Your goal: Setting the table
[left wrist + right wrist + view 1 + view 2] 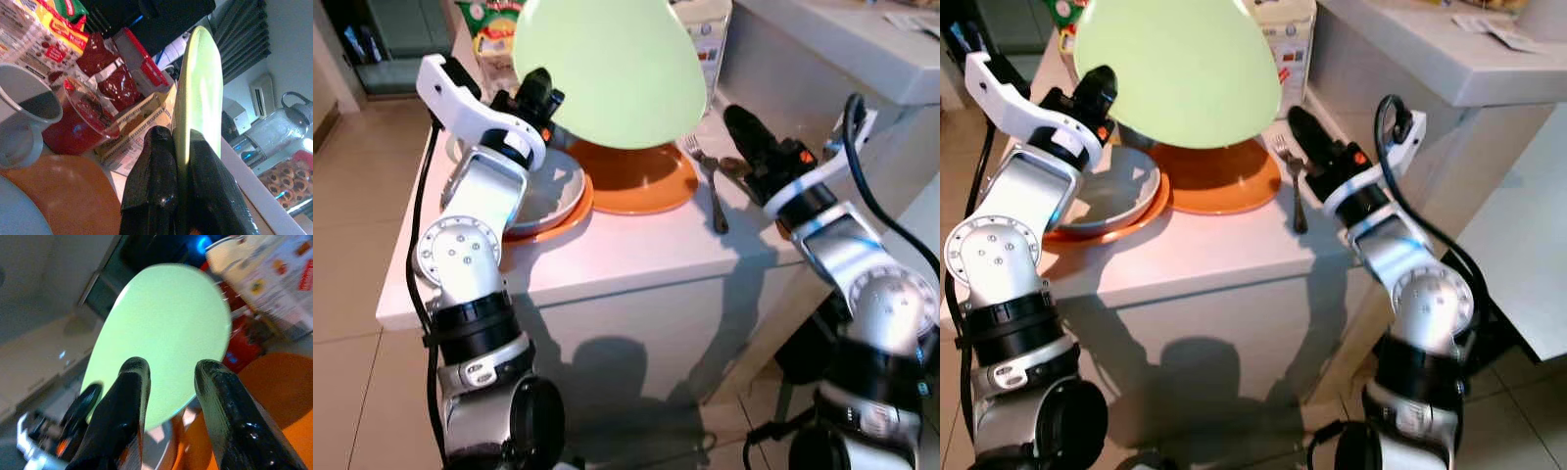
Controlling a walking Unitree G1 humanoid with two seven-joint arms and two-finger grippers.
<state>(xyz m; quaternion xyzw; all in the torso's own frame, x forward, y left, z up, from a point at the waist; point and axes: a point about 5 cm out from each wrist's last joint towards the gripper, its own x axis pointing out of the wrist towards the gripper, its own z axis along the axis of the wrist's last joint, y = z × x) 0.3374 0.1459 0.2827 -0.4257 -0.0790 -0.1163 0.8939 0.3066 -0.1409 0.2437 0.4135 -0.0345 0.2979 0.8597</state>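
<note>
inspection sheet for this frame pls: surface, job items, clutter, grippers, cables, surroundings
Surface: white table, bare along its front edge.
Job's things: light green plate held up tilted above the table; orange plate lying flat; grey bowl on a second orange plate; fork beside the orange plate.
Clutter: food packets, a carton and a grey mug at the back of the table.
Grippers: left gripper clamps the green plate's rim; right gripper open, over the table near the fork.
Cables: black cable along the right arm, another down the left arm.
Surroundings: tiled floor; grey counter to the right.
</note>
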